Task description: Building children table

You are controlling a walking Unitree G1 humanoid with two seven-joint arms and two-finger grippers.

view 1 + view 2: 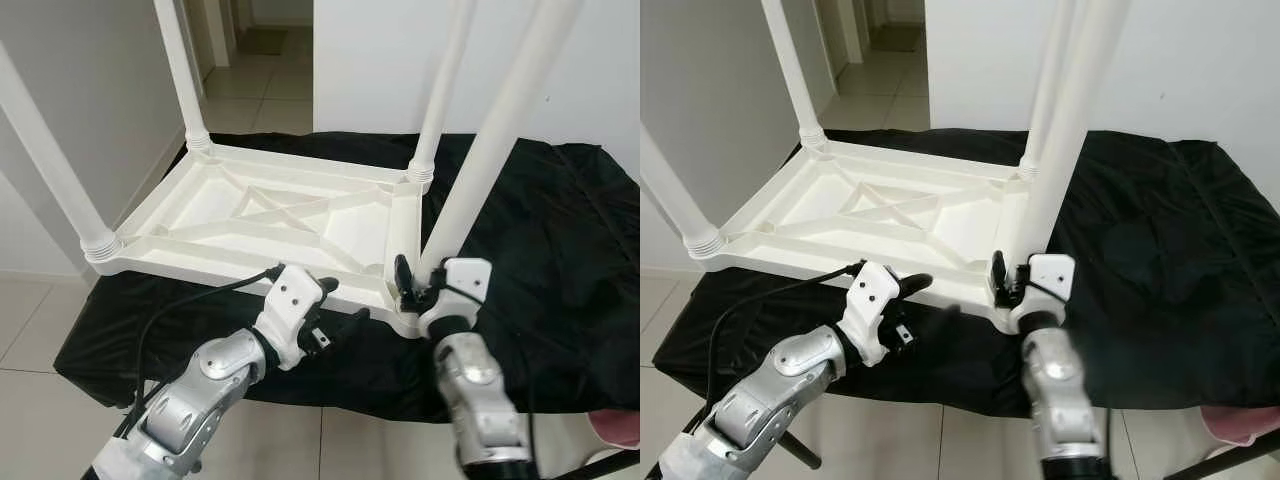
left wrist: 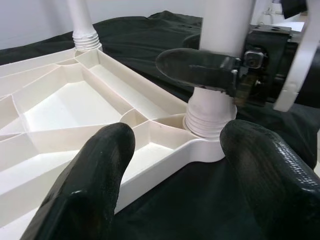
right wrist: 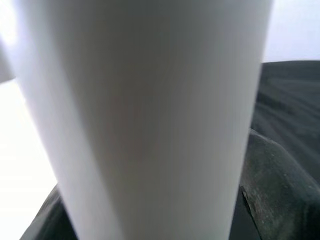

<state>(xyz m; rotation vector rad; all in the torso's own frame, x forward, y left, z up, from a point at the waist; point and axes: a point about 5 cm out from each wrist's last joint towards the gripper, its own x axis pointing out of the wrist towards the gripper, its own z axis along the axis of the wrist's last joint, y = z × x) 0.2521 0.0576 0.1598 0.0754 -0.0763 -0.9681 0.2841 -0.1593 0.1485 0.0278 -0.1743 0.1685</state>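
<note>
Risk: near leg (image 1: 490, 150) leans, may sit crooked in corner socket (image 2: 210, 117); twist or push from right gripper (image 1: 418, 285) could cross threads or slide tabletop (image 1: 250, 215), which lies upside down on black-covered desk (image 1: 560, 230).

Right jaws closed around leg base. Left gripper (image 1: 335, 300) jaws wide open, empty, just beside tabletop's near edge.

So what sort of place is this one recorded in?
Probably a home: pale tiled floor, plain white walls, a hallway behind, and an upturned white plastic children's table on a black-draped surface.
</note>
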